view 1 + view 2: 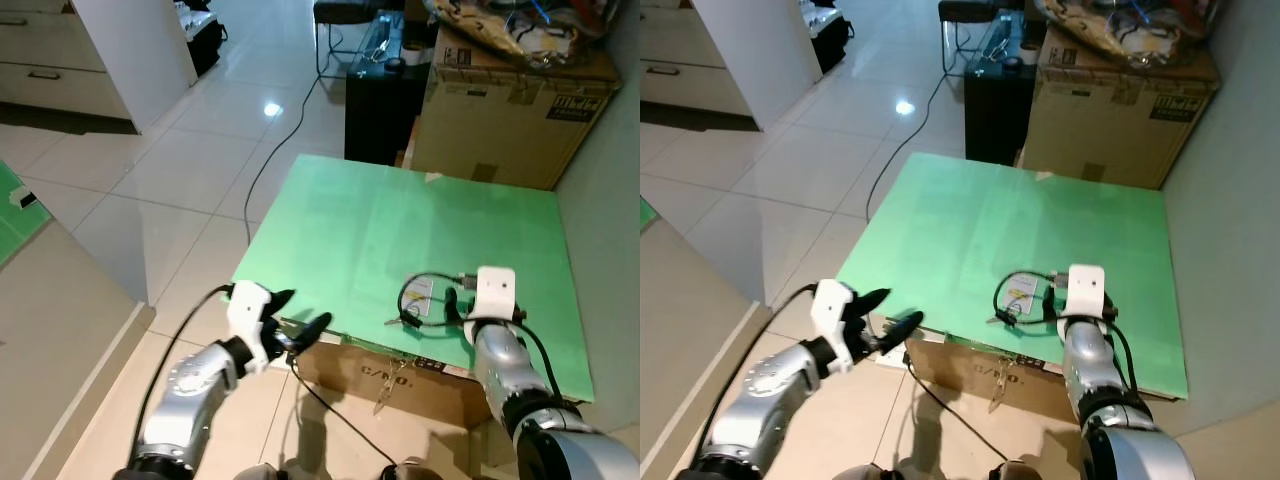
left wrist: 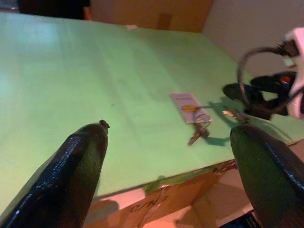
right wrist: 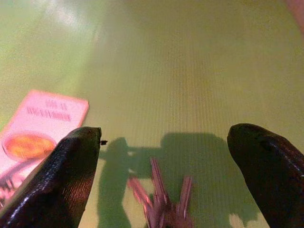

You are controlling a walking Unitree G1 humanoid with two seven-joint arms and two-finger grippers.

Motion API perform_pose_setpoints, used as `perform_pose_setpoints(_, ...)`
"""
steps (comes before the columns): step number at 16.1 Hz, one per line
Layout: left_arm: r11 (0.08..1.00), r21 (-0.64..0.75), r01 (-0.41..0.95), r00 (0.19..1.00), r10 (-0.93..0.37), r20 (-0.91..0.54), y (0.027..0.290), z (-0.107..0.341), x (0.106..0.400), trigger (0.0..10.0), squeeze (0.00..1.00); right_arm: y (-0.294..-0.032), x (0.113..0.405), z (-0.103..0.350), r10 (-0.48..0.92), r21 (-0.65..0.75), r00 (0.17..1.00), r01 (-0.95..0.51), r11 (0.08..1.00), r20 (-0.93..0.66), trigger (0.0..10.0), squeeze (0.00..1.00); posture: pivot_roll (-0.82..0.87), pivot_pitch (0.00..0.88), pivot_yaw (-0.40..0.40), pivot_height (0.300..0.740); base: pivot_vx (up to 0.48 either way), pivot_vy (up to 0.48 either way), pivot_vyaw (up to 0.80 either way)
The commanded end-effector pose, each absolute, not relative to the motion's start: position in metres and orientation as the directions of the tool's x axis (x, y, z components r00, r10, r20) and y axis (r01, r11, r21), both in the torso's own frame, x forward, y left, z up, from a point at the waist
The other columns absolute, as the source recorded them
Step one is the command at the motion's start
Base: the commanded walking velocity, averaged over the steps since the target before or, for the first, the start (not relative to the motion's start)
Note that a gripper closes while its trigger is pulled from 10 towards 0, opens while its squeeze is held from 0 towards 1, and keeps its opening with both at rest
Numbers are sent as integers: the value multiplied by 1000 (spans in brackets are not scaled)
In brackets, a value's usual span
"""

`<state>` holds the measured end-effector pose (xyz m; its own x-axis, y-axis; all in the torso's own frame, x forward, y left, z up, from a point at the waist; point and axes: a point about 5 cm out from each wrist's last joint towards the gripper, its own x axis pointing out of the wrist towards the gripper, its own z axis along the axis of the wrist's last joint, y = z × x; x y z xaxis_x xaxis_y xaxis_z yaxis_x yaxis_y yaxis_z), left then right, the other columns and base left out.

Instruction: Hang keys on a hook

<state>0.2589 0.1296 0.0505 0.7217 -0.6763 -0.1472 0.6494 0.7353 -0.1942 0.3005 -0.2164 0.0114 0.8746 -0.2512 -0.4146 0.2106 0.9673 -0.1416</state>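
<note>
Clearly the pickup comes first here, and it is not yet made: the keys [image 1: 404,320] lie flat on the green board [image 1: 420,225], near its front edge, with a small pink tag [image 3: 35,128] joined to one bunch by a ring. The right gripper [image 1: 458,304] hangs low over the board just beside the other bunch, its two black fingers [image 3: 61,175] spread wide with nothing between them; in its wrist view the key blades [image 3: 159,199] sit in the gap, close under the tips. The left gripper [image 1: 297,328] hovers off the board's front corner, its fingers [image 2: 71,166] likewise wide apart and empty, pointed across the board toward the keys. My reading is that the grasp is the step in hand, and the next move asks the right gripper to drop the last bit and close on the bunch or its ring, which lies flat and thin and may slip or scoot on the smooth board. No hook can be made out in these views, so finding one would have to follow. By count: two bunches of keys, one with about three blades showing, though blur makes that unsure; one tag; one green board, resting on one low carton [image 1: 390,375]; one large carton [image 1: 510,110] behind it; two grippers, both empty.
</note>
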Motion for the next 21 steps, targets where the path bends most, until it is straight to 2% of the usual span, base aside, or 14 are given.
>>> perform_pose_setpoints(1,738,-197,646,723,-674,-153,135,51,257,10000,0,-218,292,2,-258,-165,856,204,965,-447,10000,0,-3,132,91,740,0,0,0)
perform_pose_setpoints(8,730,-207,651,716,-682,-151,130,51,255,10000,0,-205,282,-9,-246,-141,850,203,969,-467,10000,0,-26,127,82,740,0,0,0)
perform_pose_setpoints(11,729,-205,653,715,-683,-149,129,52,255,10000,0,-204,282,-11,-239,-61,833,242,968,-499,10000,0,-18,133,81,740,0,0,0)
perform_pose_setpoints(16,729,-183,659,715,-683,-148,129,53,255,10000,0,-202,281,-13,-246,-9,820,282,959,-517,10000,0,-12,133,80,740,0,0,0)
perform_pose_setpoints(21,733,-189,653,719,-679,-148,128,52,255,10000,0,-189,278,-19,-195,35,806,258,966,-559,10000,0,-20,133,72,740,0,0,0)
